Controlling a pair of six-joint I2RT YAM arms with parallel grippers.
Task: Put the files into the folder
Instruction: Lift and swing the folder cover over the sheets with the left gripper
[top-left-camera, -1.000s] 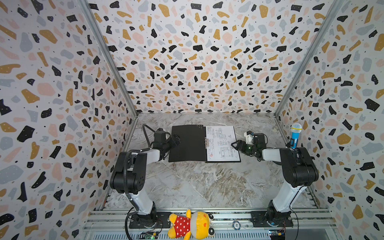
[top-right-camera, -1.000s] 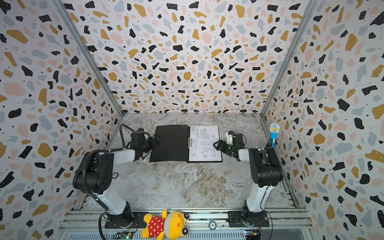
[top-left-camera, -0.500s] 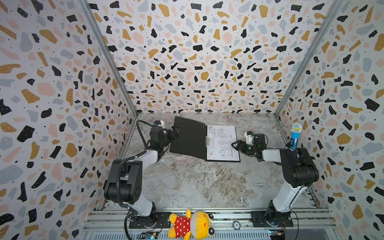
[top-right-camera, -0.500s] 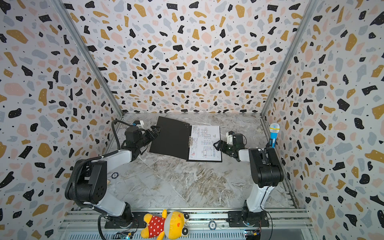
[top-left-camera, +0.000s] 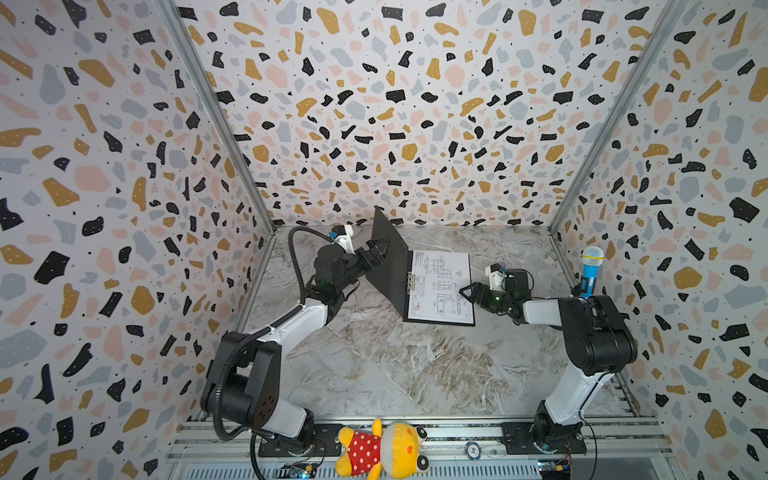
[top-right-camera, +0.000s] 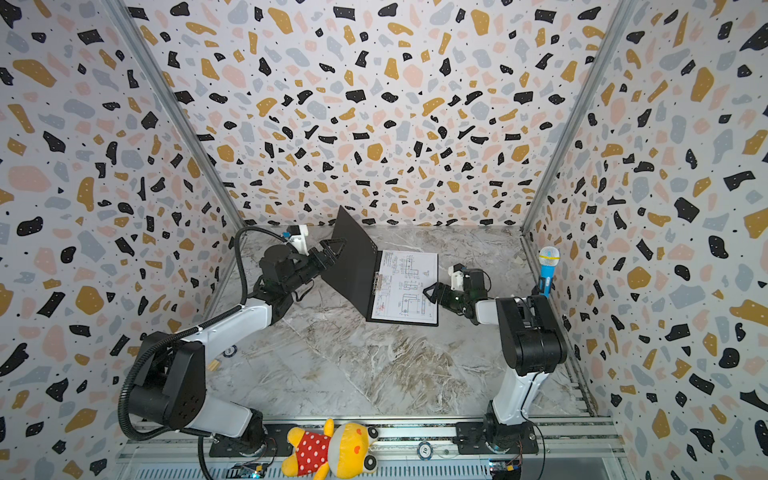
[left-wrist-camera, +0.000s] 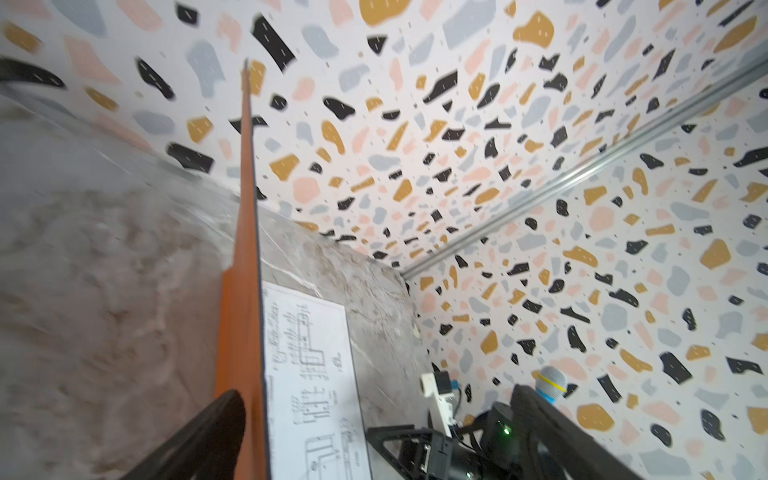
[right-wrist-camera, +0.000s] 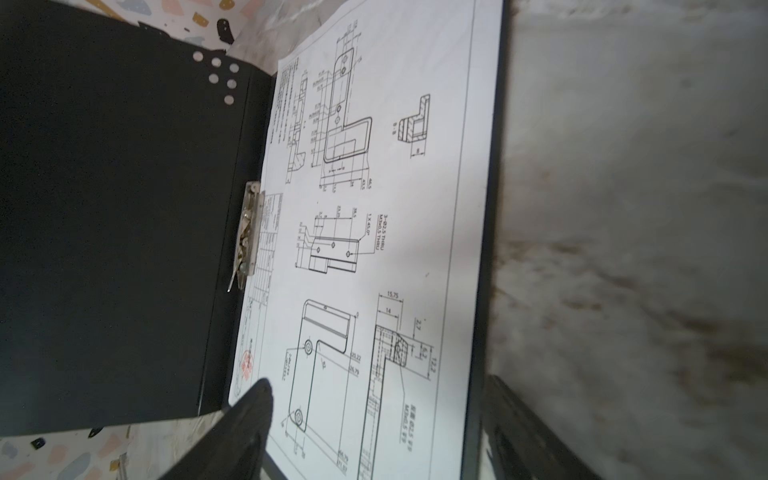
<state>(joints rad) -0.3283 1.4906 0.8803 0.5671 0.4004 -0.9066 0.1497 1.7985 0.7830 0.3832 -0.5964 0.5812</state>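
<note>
Quick update on the folder (top-left-camera: 392, 274) run: the big change is the left-hand cover (top-right-camera: 353, 257). A moment ago it lay flat on the desk (top-left-camera: 374, 365) with its black inside facing up. Now it has swung up on the spine and stands steeply tilted, by the look of it still short of folding over.

The left claw (top-left-camera: 379, 253) is doing the lifting at the cover's outer edge. Its jaws are spread wide. In the left wrist view the cover's orange edge (left-wrist-camera: 246, 249) sits right beside one finger, with the other well clear. So it reads as a push from underneath rather than a pinch (a thin cover could slip off that).

The other half has slid slightly left. It's flat on the desk with the drawing sheet (top-left-camera: 440, 286) lying on it, the sheet's inner edge up against the metal clip (right-wrist-camera: 249, 232). The right claw (top-left-camera: 466, 293) has stayed at the outer edge, jaws parted and gripping nothing. One finger is over the sheet, the other out past the folder's rim. Whether it actually presses on the paper can't be told. The text sheet isn't visible anywhere (maybe under the drawing, no way to say).

So loading looks done and this is the closing step. The cover has to carry on over, and the right claw will need to clear out first.
</note>
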